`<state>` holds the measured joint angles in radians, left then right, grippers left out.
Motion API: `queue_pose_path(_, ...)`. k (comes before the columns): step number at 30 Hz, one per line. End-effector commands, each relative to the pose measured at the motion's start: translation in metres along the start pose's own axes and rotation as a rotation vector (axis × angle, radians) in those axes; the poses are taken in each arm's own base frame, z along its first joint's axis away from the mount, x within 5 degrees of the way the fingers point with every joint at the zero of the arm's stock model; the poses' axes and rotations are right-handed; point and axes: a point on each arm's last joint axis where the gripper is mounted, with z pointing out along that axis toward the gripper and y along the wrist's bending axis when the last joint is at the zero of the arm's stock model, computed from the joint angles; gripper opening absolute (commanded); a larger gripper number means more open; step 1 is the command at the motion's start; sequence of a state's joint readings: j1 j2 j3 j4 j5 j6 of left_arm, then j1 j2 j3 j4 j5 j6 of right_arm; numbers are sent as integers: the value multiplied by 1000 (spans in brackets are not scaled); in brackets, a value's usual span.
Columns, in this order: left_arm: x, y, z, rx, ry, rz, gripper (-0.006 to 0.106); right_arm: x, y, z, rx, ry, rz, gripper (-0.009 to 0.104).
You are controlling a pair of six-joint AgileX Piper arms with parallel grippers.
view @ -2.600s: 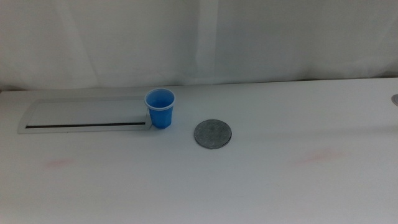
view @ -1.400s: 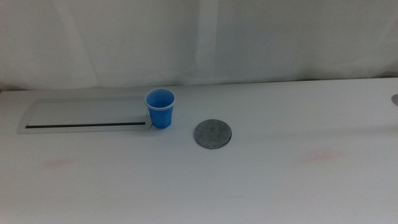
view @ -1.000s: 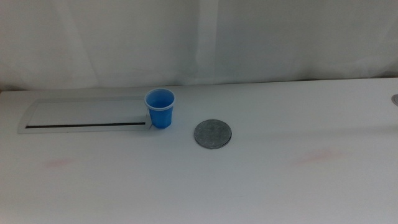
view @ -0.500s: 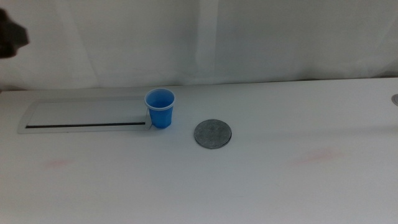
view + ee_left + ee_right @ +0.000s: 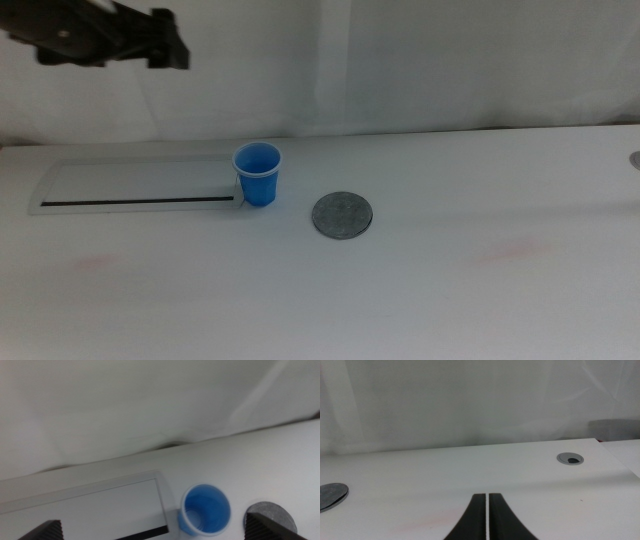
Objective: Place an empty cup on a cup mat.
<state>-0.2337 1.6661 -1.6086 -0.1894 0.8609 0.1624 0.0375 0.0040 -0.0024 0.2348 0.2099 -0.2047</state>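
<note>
High above the table's far left, the left gripper (image 5: pixel 170 50) hangs with jaws spread wide. Upright beside the mat (image 5: pixel 343 216), the cup (image 5: pixel 258 176) could tip under an off-centre descent. Right gripper (image 5: pixel 486 515): clenched, waiting.

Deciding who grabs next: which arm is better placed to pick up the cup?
Left. The left gripper hangs open above the cup, near the cup mat. The right gripper is shut, low, away from it.
</note>
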Motion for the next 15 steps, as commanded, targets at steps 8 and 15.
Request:
queue_pose_path(8,7,-33,70,-7,143,73,92,11,0,0,-2,-4,-9,-3)
queue_pose_path(15,22,-46,107,17,220,94,92,11,0,0,-2,-4,-9,-3)
